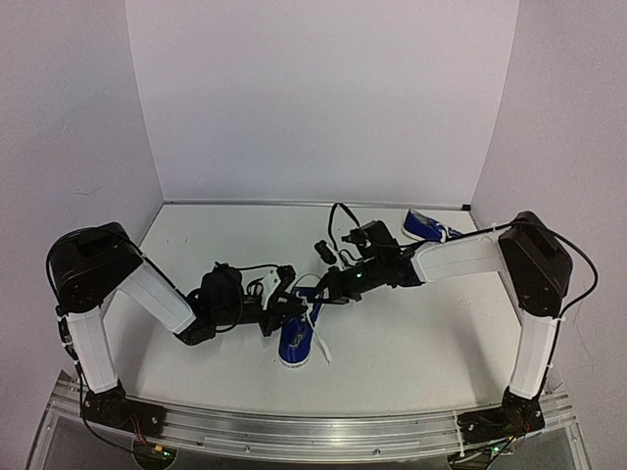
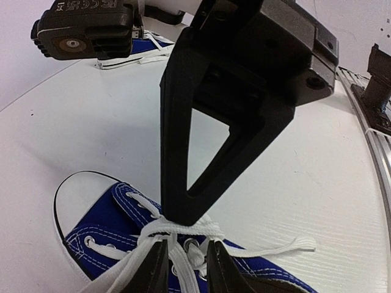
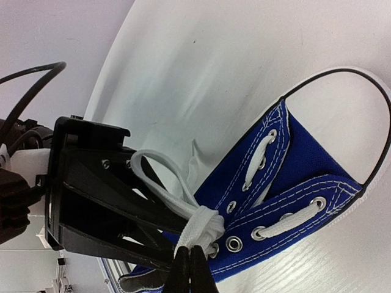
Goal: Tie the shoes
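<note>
Pinching a bunched crossing of white lace [image 3: 200,224] above the eyelets of the near shoe [image 3: 308,155], the right pincer [image 3: 189,255] shows its 2 fingers pressed together at the bottom middle of the right wrist view. A loop of the same lace arches up and to the left of the grip. In the left wrist view that pincer comes down from the top of the frame as a black triangular finger, its tip resting on the lace crossing. The left pincer [image 2: 185,249] sits at the bottom middle of that frame with its 2 fingers [image 2: 153,268] spread a little. Lace strands run through the gap, and the fingers are not clamped on them. There the near shoe [image 2: 113,213] lies on the white table [image 2: 91,122], with blue canvas, a white toe cap toward the lower left, and 1 loose lace end [image 2: 287,246] trailing right across the table. In the top view the near shoe [image 1: 297,343] lies low in the centre of the frame, and both pincers meet over its laces. The far shoe [image 1: 424,226] sits in the upper right by the back wall, well apart from the near one. In the left wrist view it peeks out at the upper left behind a black camera housing [image 2: 85,27].
</note>
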